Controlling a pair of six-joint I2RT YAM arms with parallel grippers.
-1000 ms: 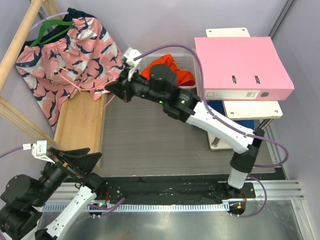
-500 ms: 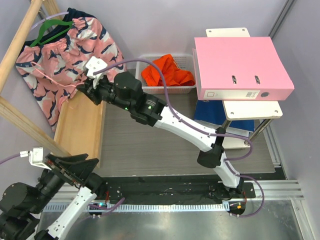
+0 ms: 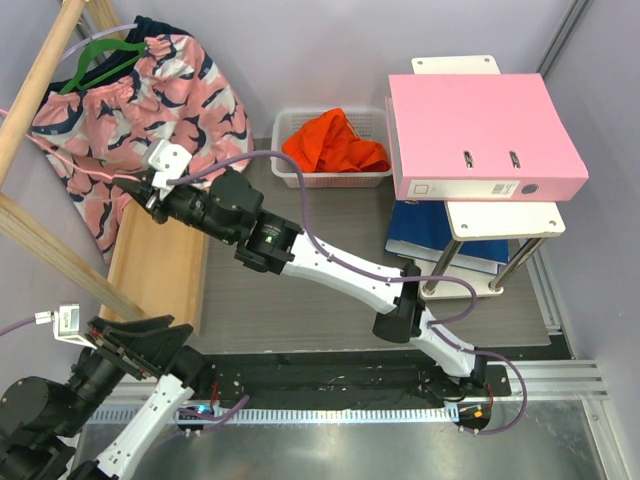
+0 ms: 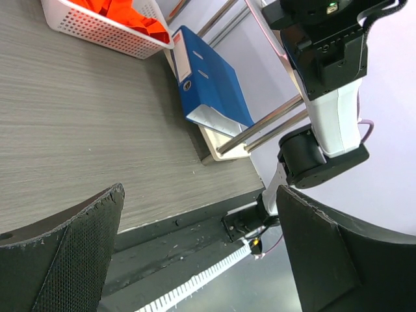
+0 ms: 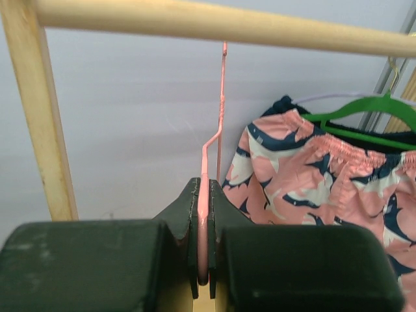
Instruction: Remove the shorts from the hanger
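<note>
- Top external: the shorts lay in the basket, well apart from the right jaws.
- Left wrist: the left jaws stood wide apart, empty, over the desk.
- Right wrist: the right jaws clamped the hanger; its wire rose from them to a wooden rod.

White basket, wooden plank on grey table

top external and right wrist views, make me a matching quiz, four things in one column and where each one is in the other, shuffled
1 shorts
2 pink wire hanger
3 green hanger
4 pink binder

a on top of the white rack
b in the white basket
c clamped in the right gripper
d carrying the patterned garment

Pairs: 1-b, 2-c, 3-d, 4-a
</note>
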